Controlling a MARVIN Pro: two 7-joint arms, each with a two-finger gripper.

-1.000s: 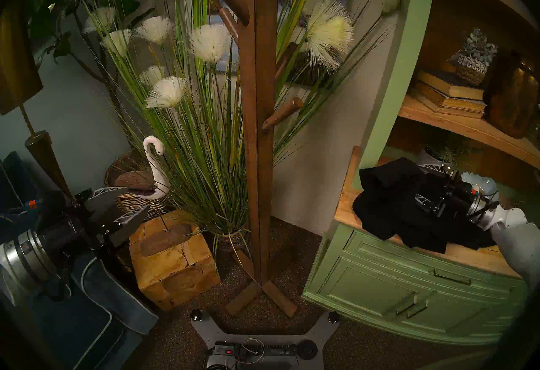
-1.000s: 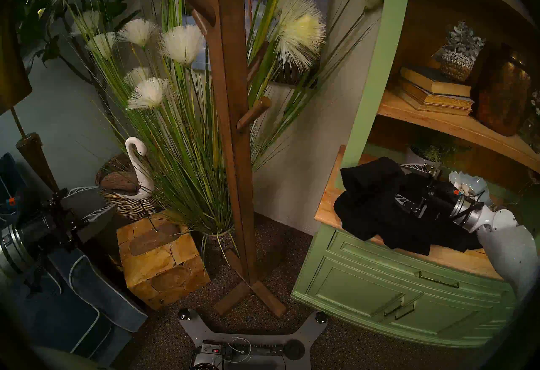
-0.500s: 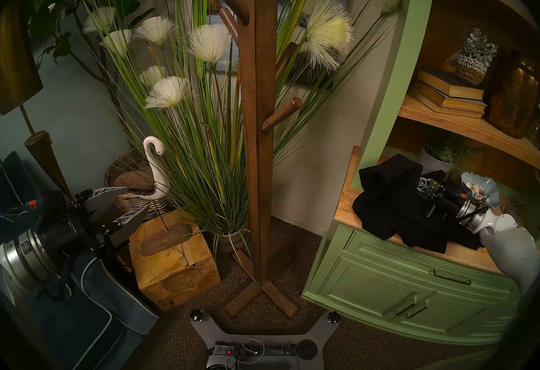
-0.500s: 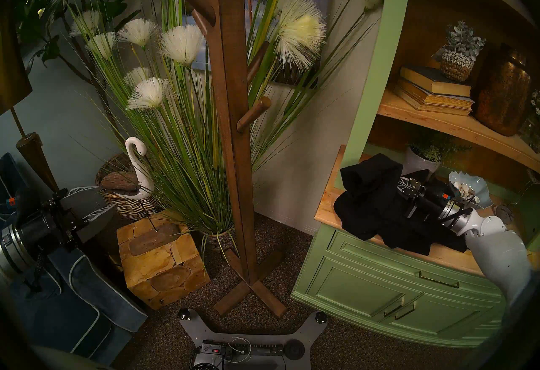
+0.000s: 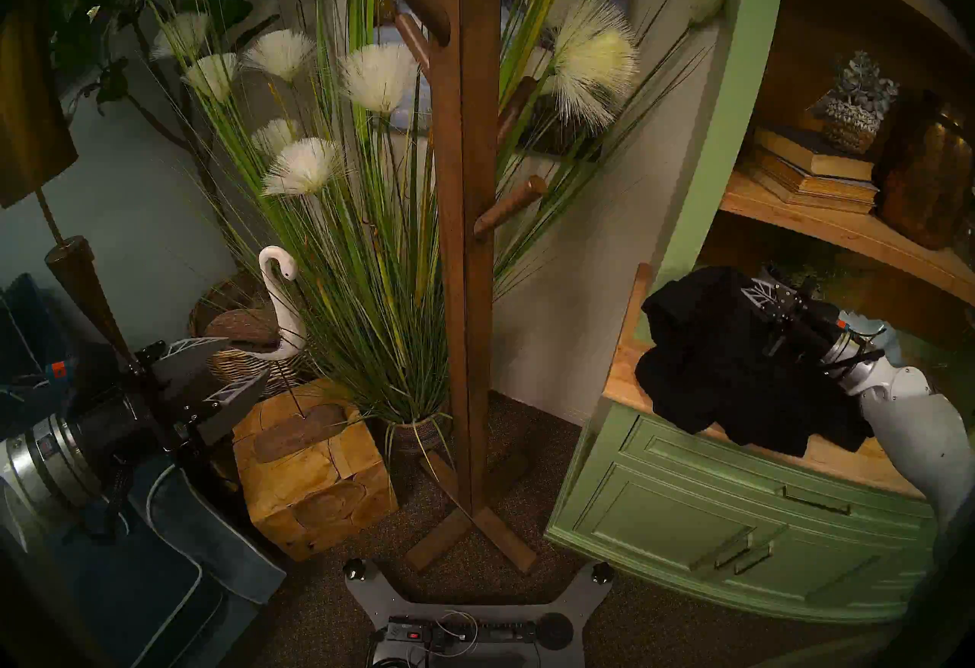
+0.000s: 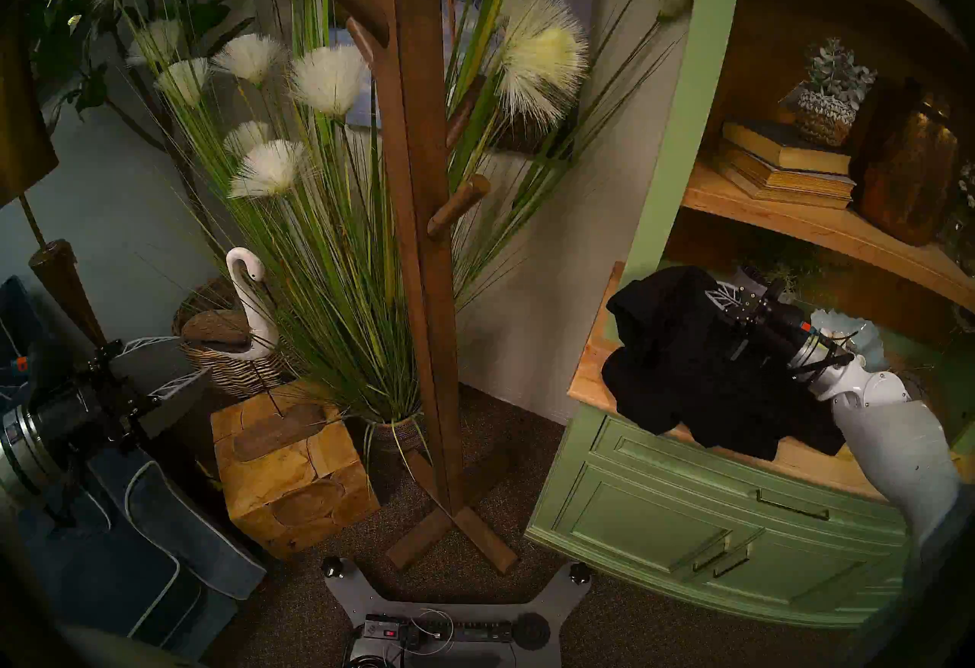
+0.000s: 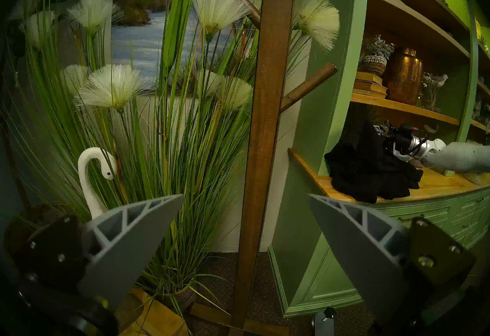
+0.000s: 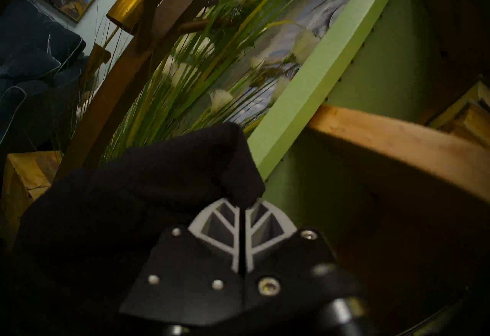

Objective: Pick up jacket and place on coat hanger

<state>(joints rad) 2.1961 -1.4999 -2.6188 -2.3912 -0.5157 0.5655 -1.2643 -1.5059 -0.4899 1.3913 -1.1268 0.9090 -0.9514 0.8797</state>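
Observation:
The black jacket [image 5: 723, 366] lies bunched on the wooden counter of the green cabinet [image 5: 738, 519], its top part lifted. My right gripper [image 5: 752, 292] is shut on a fold of the jacket [image 8: 185, 168]; in the right wrist view its fingers [image 8: 222, 221] pinch the black cloth. The jacket also shows in the left wrist view [image 7: 366, 168] and in the head right view [image 6: 686, 361]. The brown coat stand [image 5: 464, 229] rises in the middle, pegs bare, X-foot on the carpet. My left gripper [image 5: 232, 366] is open and empty at the far left, fingers [image 7: 127, 242] wide apart.
A tall grass plant with white tufts [image 5: 369, 208] stands just left of the stand. A wooden block [image 5: 311, 466] bears a white swan figure [image 5: 279, 303]. A blue armchair [image 5: 158, 572] is under my left arm. Books and vases [image 5: 823, 171] fill the shelf above the jacket.
My right gripper closed on the jacket's upper fold; the jacket still lies on the counter. The left arm has not moved.

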